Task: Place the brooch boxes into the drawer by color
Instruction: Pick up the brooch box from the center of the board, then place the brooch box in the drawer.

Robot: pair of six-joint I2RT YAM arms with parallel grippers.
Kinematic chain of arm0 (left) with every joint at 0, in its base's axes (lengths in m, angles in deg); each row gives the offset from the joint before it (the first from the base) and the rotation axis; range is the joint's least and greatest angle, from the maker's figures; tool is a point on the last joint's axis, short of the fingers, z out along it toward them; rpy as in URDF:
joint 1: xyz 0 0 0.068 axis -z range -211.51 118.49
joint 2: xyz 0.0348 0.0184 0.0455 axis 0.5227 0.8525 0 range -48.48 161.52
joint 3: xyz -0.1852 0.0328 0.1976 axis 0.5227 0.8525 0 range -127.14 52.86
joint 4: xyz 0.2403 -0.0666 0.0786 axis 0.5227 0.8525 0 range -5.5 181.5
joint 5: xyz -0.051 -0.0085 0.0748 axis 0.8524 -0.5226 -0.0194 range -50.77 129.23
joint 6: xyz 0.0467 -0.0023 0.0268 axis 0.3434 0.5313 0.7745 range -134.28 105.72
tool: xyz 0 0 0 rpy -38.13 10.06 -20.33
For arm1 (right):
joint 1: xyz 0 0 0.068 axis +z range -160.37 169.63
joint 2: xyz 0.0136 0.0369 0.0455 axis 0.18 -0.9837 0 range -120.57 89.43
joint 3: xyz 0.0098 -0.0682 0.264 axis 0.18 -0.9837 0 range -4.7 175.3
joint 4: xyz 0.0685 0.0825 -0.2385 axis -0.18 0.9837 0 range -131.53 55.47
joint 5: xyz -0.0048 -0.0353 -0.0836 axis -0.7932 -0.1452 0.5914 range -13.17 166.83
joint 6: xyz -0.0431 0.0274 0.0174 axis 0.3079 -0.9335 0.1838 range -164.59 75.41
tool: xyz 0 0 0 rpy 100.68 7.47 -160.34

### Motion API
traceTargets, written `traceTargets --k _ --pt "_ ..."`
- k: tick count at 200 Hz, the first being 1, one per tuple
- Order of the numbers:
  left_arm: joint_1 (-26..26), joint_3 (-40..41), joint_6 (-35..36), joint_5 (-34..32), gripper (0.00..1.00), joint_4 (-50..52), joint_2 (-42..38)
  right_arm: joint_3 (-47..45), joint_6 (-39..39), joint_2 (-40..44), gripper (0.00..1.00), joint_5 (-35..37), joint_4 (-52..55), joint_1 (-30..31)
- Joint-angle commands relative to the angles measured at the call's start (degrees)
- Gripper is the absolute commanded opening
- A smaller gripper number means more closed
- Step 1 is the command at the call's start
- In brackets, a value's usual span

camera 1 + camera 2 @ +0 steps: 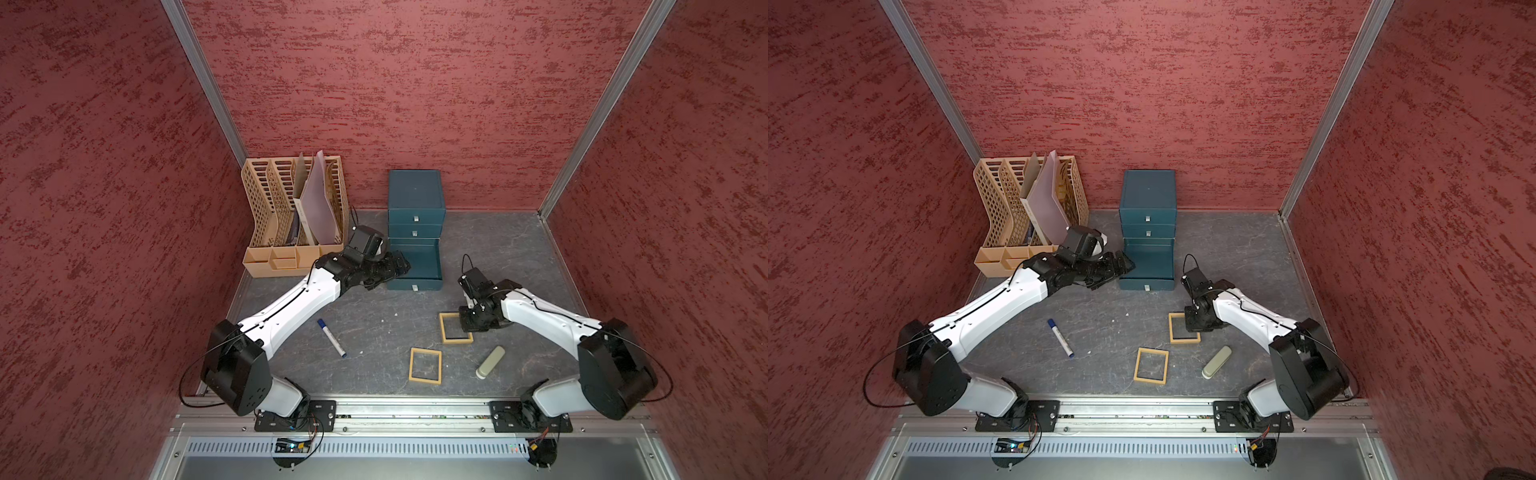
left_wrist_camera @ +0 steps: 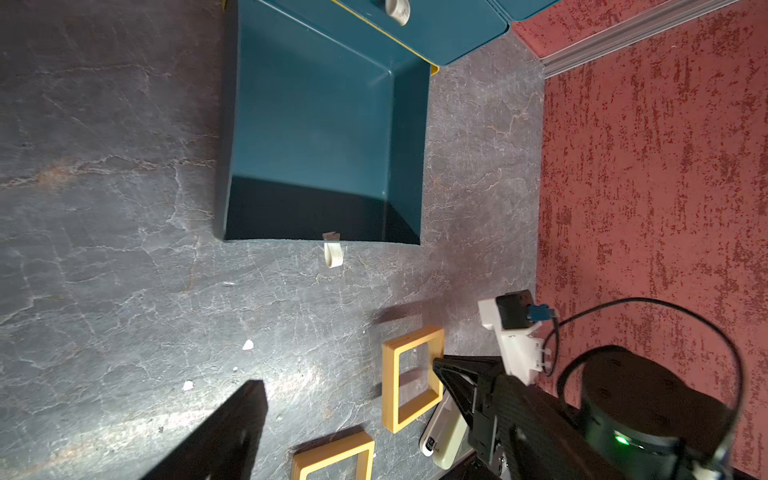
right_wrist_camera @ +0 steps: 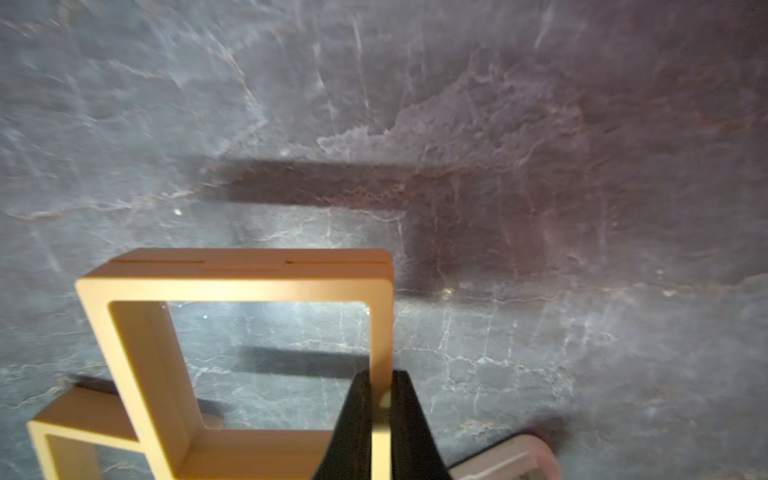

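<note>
The right gripper [image 3: 381, 386]: jaws clenched on one thin side bar of a tan-yellow square plastic brooch box [image 3: 245, 276] w/ clear centre. An edge pinch makes sense, since the frame is flat and prob. too broad to span, so a bar is the only bite. In the right wrist view the box throws a shadow on the grey marbled counter [image 1: 374, 299]. In the left wrist view it looks tipped up, so it's prob. off the surface at least on the gripped side; full clearance can't be confirmed. It's in the counter's right half, btwn the front edge and the chest.

A second tan-yellow brooch box [image 1: 426, 351], same build, lies flat nearer the front edge, near the held one but apart from it in both top views.

The dark teal three-drawer chest [image 1: 415, 191] stands at mid back edge. Its upper two drawers are shut. The bottom drawer [image 2: 311, 124] is pulled out toward the front and empty, likely the slot for the tan-yellow pair. No beige or black boxes in view; maybe inside the shut drawers, can't tell.

The left gripper [image 1: 404, 266]: jaws released, spread wide, nothing btwn them. It hovers at the open drawer's left wall, prob. clear of the right arm's path yet near enough to close the drawer.

Not task items: blue-capped white marker [image 1: 331, 338] left of centre, pale green cylinder [image 1: 490, 362] toward front-right, tan slotted file rack [image 1: 257, 199] at back-left corner.

Next needs a lift, a carry over the drawer's front wall, then laying the box flat. Risks: the box pivots in the thin-bar pinch, or a corner catches the rim.
</note>
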Motion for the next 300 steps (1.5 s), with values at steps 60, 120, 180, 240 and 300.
traceTargets --k 60,120,180,240,300 --pt "-5.73 7.32 -1.01 -1.57 0.90 -0.84 -5.83 17.42 -0.41 -4.67 0.00 4.31 7.35 -0.14" --pt "-6.76 11.74 -1.27 -2.73 0.90 -0.76 -9.20 31.17 -0.38 -14.43 0.00 4.57 8.59 -0.10" --pt "-6.61 13.19 -1.89 -2.86 0.89 -0.41 -11.35 42.16 -1.87 -22.91 0.00 6.42 8.41 -0.14" --pt "-6.24 13.08 -2.22 -3.03 0.89 0.93 -13.60 51.05 -2.99 -31.52 0.00 9.14 8.11 -0.33" --pt "-4.87 12.58 -3.10 -3.39 0.89 0.58 -13.65 55.65 -3.44 -37.20 0.00 9.89 7.70 -0.46"
